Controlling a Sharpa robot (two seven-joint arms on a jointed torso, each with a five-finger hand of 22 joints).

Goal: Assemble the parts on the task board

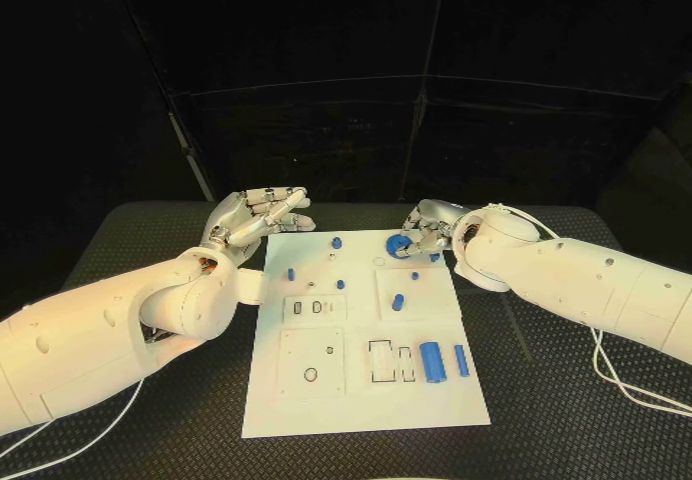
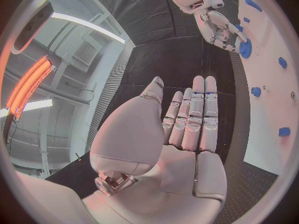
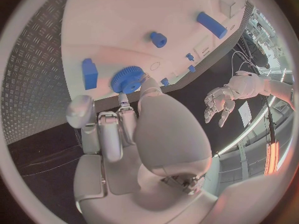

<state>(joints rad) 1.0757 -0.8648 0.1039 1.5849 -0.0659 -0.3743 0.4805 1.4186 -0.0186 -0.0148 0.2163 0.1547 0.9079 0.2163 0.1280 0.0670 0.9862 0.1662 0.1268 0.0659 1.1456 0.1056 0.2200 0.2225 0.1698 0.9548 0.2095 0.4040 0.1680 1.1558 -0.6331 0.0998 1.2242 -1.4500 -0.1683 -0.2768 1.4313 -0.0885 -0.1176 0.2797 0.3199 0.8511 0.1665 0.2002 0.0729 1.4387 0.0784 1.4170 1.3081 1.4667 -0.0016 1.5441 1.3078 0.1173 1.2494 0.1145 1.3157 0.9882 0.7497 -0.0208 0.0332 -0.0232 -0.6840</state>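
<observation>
The task board, a white plate, occupies the centre of the head view. The left hand, above the board's upper left corner, is partly open and holds nothing. The right hand, at the board's upper right corner, touches the blue gear. A blue cylinder and blue bar lie at lower right.

White task board, blue parts, blue gear, black ridged table, white and silver hands.
</observation>
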